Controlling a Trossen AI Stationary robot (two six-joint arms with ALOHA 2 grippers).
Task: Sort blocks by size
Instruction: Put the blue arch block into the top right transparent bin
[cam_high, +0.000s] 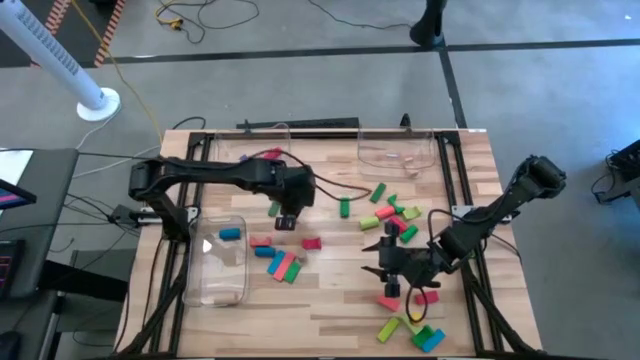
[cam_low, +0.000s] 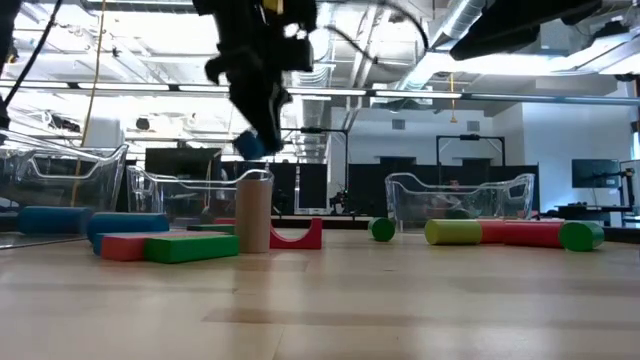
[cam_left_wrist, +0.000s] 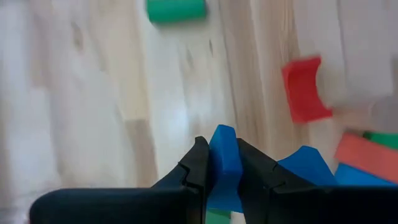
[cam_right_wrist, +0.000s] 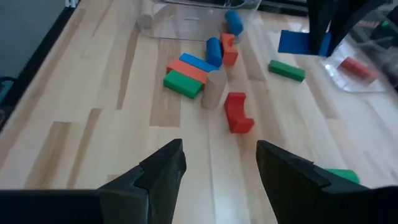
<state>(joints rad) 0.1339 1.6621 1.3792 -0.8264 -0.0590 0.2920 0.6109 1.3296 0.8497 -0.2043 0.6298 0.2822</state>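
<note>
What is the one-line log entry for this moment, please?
left hand: shut on blue block, raised | right hand: open, empty

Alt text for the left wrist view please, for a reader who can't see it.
The left gripper holds a blue block pinched upright between its two dark fingers, above the wooden table. Beyond lie a green block, a red arch block and the edge of an orange-red block.

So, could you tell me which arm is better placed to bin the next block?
Left, probably: its hand is shut on a blue block in the air near the left bin. The right hand is open and empty.
</note>
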